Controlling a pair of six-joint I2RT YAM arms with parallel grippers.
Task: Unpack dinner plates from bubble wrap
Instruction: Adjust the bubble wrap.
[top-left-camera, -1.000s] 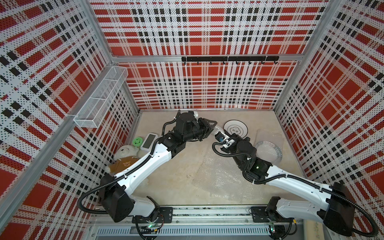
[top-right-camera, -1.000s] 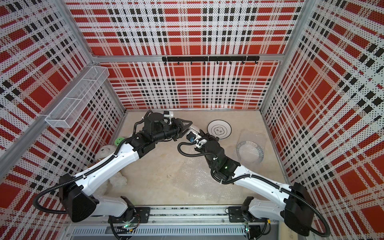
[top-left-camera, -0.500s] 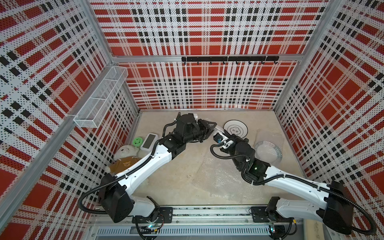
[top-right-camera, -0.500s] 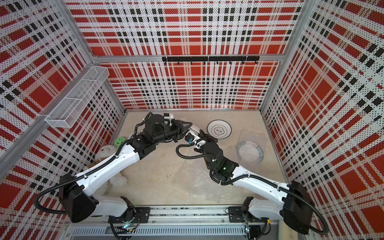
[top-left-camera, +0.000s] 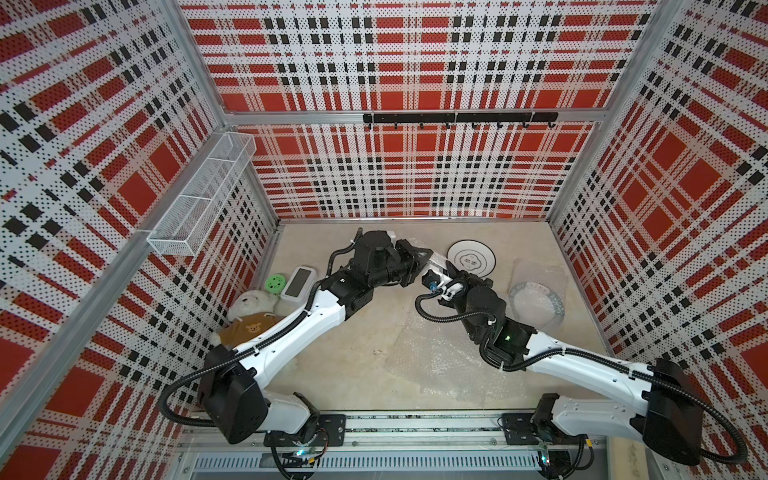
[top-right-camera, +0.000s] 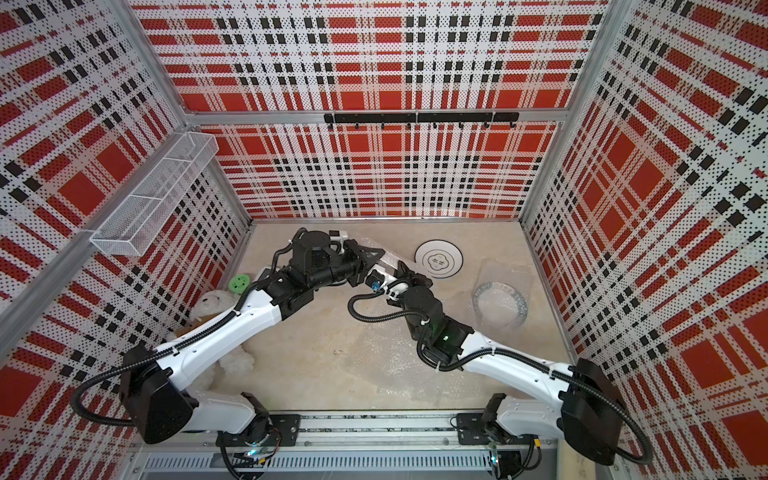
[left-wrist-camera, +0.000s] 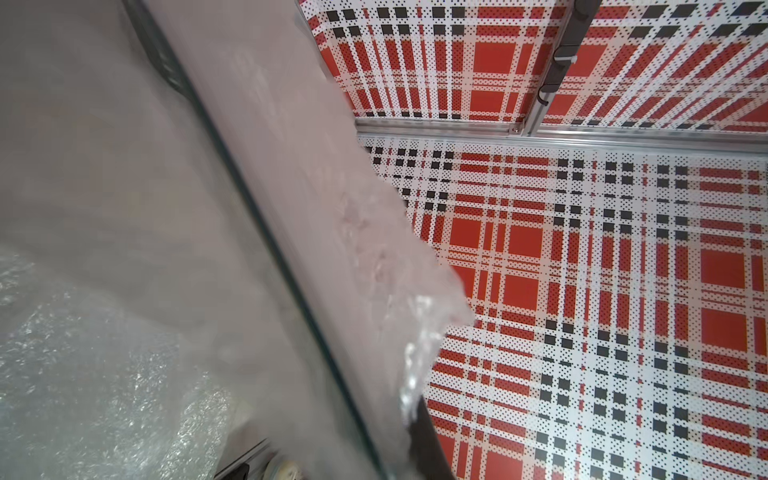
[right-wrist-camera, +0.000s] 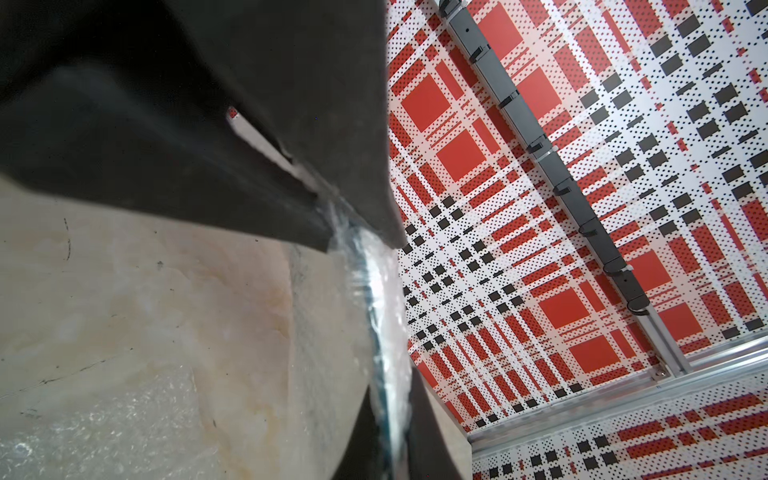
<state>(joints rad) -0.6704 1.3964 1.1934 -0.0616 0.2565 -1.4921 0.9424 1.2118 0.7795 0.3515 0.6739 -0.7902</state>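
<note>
Claw, left (top-left-camera: 427, 253): jaws drawn together on the wrapped plate's rim.
Bubble wrap: thin clear film with small bubbles, crumpled and glinting. It overhangs the plate's rim, so that flap is the natural place to pull.
Held plate (left-wrist-camera: 266, 237): steeply tilted at the back middle of the tabletop (top-left-camera: 365, 332), not yet out of its wrap. It is hard, glazed and round, and a thin dark rim shows through the film.
Claw, right (right-wrist-camera: 392, 424): closed on the plate's rim through the wrap.
Doing it well: judging from these grips, the left claw should hold firm while the right one lets go and draws the flap away along the plate's face, not across the rim. Film slips on glaze, so a jerk could slide the plate free. Working low over the tabletop would soften a drop.
Loose sheet (top-left-camera: 440, 357): limp, flat and nearly see-through, lying on the beige marbled top towards the front.
Bare plate (top-left-camera: 471, 261): flat on the tabletop just right of the claws. It is white and dark-rimmed, with a black flower outline at the centre.
Wrapped plate (top-left-camera: 536, 297): further right, lying flat under a cloudy sheet, with a grey ring dimly showing.
</note>
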